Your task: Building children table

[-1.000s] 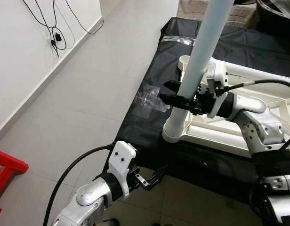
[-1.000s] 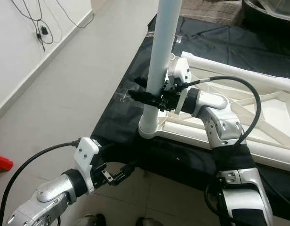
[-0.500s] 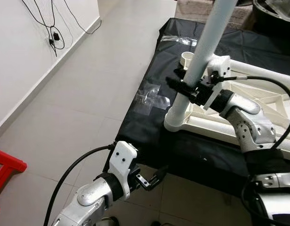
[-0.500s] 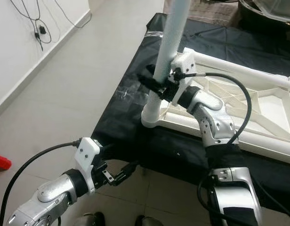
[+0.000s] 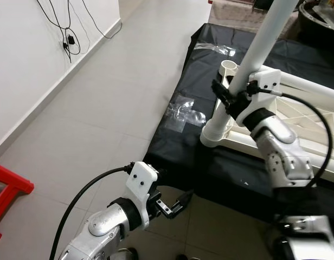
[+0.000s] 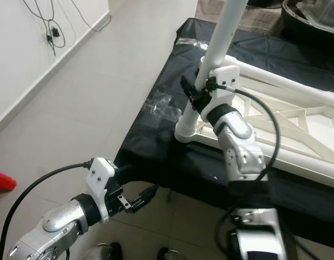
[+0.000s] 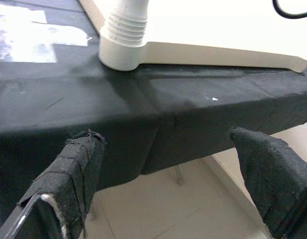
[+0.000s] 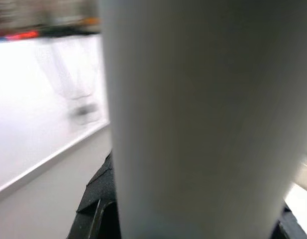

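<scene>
A white table leg (image 5: 259, 43) stands tilted in a corner socket (image 5: 216, 132) of the upside-down white table top (image 5: 313, 116), which lies on a black cloth (image 5: 178, 141). My right gripper (image 5: 221, 93) is shut on the leg just above the socket. Up close in the right wrist view, the leg (image 8: 193, 119) sits between the fingers. A second empty socket (image 5: 227, 66) sits behind. My left gripper (image 5: 178, 205) hovers open, low, in front of the cloth's near edge; its padded fingers (image 7: 69, 174) are spread wide, facing the threaded socket (image 7: 124, 37).
Grey tiled floor (image 5: 91, 119) stretches to the left, up to a white wall with hanging cables (image 5: 69, 38). A red plastic piece (image 5: 7, 189) lies at the far left. A patch of clear tape (image 5: 183, 111) shines on the cloth. A dark round object (image 5: 321, 16) sits at the far right.
The camera has shifted. My right wrist has turned on the leg, its fingers now pointing up and left, and the leg leans more to the right. The left arm has moved a little sideways.
</scene>
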Available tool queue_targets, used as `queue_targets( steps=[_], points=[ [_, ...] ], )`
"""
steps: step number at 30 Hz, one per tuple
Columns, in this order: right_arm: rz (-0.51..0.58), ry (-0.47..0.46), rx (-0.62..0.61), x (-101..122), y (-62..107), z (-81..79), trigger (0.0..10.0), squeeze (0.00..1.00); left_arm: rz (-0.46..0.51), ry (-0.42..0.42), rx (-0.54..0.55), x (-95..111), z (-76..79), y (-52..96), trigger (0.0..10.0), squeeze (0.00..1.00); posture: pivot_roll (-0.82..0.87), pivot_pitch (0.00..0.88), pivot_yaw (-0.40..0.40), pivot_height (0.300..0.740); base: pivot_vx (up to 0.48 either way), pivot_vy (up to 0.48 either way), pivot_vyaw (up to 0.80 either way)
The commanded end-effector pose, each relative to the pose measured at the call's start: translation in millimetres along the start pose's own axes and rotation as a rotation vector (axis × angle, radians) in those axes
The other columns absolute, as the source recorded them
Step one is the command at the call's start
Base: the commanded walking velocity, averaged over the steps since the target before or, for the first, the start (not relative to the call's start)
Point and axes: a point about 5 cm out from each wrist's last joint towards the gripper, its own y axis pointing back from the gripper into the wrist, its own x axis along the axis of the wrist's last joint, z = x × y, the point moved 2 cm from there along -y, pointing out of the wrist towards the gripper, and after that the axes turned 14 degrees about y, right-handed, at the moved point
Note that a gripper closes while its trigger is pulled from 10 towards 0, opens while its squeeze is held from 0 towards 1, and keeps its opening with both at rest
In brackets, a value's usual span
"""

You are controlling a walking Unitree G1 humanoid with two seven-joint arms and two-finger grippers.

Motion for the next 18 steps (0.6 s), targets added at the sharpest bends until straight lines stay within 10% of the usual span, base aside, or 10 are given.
queue_targets(
  steps=[1, 8, 18],
  points=[
    [-0.367, 0.017, -0.374, -68.9, 30.5, 35.8, 10.0, 0.0, -0.018, -0.002, -0.005, -4.4, 0.4, 0.6, 10.0, 0.0, 0.08, 0.232, -0.073, 0.74, 0.0, 0.0, 0.0],
    [-0.337, -0.089, -0.75, -51.7, 37.8, 18.2, 10.0, 0.0, -0.017, -0.001, -0.005, -5.2, 0.2, -0.1, 10.0, 0.0, 0.08, 0.224, -0.074, 0.74, 0.0, 0.0, 0.0],
    [-0.336, -0.053, -0.812, -26.6, 16.9, -12.2, 10.0, 0.0, -0.018, -0.004, -0.015, -5.8, 2.2, -1.7, 10.0, 0.0, 0.09, 0.221, -0.077, 0.74, 0.0, 0.0, 0.0]
  ],
)
